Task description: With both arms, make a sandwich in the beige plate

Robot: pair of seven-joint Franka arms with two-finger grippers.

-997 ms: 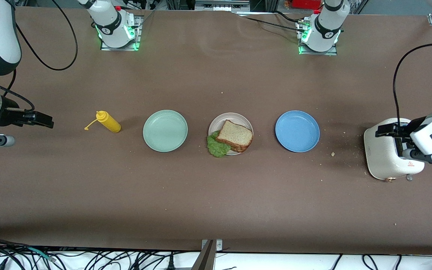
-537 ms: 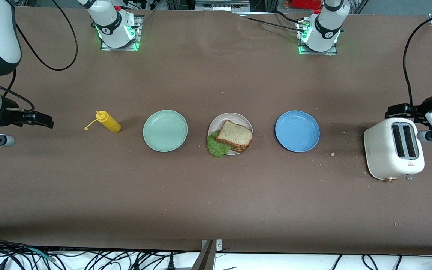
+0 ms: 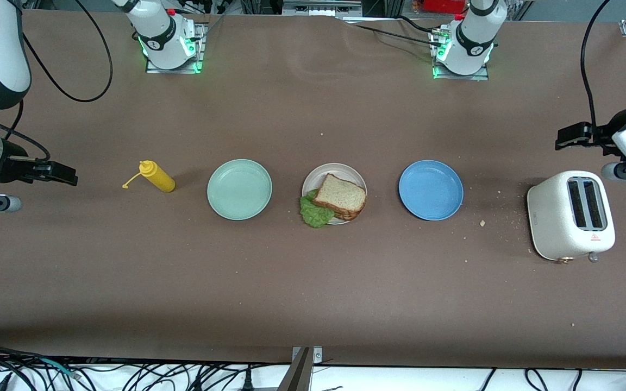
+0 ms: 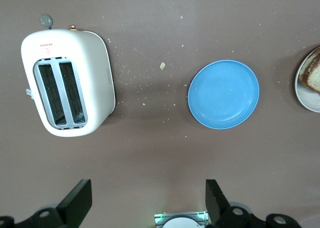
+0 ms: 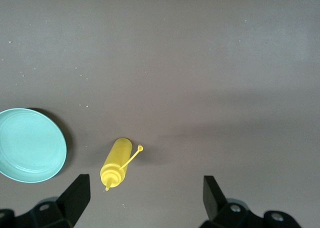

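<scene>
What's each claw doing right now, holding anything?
Left claw: open, empty, above the table beside the toaster.
Right claw: open, empty, over the mustard bottle's end.

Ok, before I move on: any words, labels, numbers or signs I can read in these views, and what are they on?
None can be read outright.
Toaster: a small red line of print and a red warning triangle on its top, too small to read.
Toaster side wall: a faint embossed brand mark, not legible.
Arm bases: a round logo on each dark collar, too small to read.
Yellow squeeze bottle, plates and sandwich: no print visible.
</scene>
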